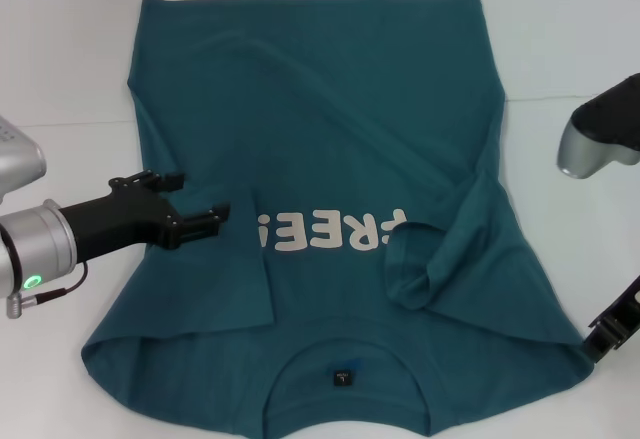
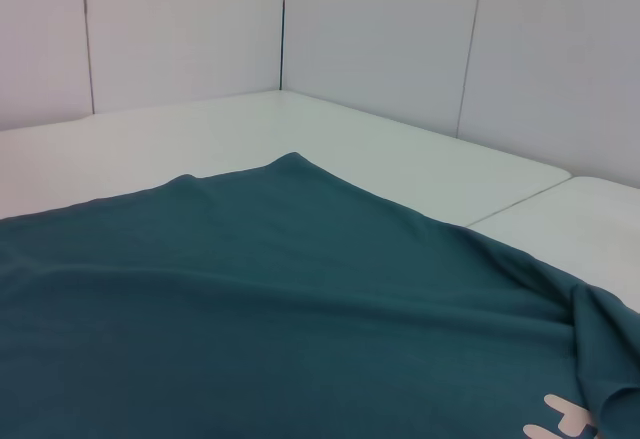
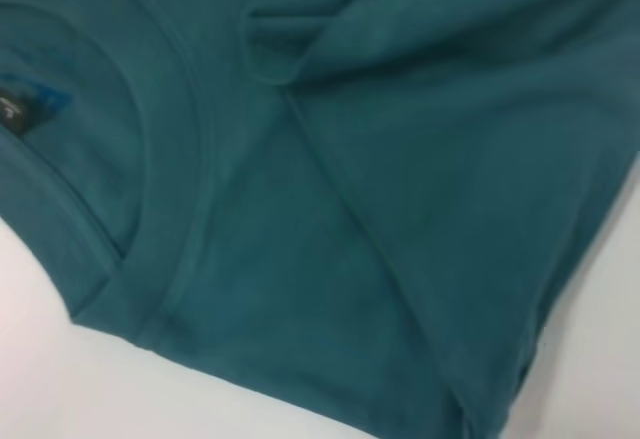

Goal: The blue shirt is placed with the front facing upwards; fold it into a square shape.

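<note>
The shirt (image 1: 330, 159) lay spread over the white table (image 1: 70, 49), front up, its collar nearest the robot and its hem at the far side. The white letters (image 1: 330, 231) across the chest read upside down from the head view, and part of the word was hidden. Both sleeves had been turned in over the body: the left sleeve (image 1: 215, 279) lay flat in a neat panel just beside the letters, while the right sleeve (image 1: 440, 254) sat bunched and rumpled, its cuff curled open and covering the first letter. A small dark label (image 1: 344, 376) showed inside the collar (image 1: 345, 359).

The left gripper (image 1: 195, 202) reached in low from the left, over the shirt's left edge, its two black fingers (image 1: 205, 221) spread apart with nothing between them, pointing toward the letters. Whether the tips touched the cloth I could not tell.

The right gripper (image 1: 612, 327) showed only as a black piece at the table's right edge, right at the shirt's near right corner; I could not tell whether it was open or clamped. The right wrist view looked down close on the shoulder seam (image 3: 330, 189) and collar band (image 3: 180, 159), with the table's white showing just past the shirt's edge.
</note>
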